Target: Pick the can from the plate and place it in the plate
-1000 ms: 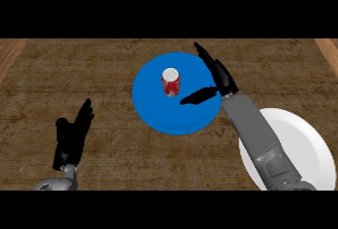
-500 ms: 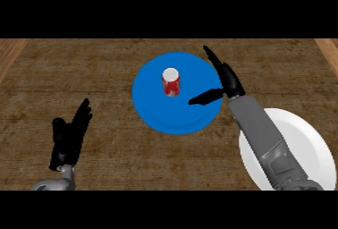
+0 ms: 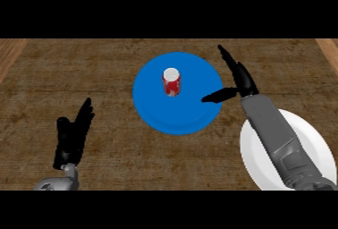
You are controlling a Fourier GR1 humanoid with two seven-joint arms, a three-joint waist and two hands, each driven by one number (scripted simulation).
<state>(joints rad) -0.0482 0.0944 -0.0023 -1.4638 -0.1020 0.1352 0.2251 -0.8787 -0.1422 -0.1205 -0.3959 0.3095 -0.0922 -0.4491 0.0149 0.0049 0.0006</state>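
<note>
The small red metal can (image 3: 171,83) stood upright on the round blue plate (image 3: 158,114), just left of the right hand (image 3: 239,85). That hand's fingers were straight, thumb spread toward the can, but the hand was moving away from it. The round white plate (image 3: 310,147) waited beneath its forearm. The left hand (image 3: 73,136) rested open.

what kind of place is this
Probably a kitchen counter or dining surface: a wooden top holds a blue plate with a red can standing on it, and a white plate sits nearby. The right hand is open beside the blue plate; the left hand rests open.
</note>
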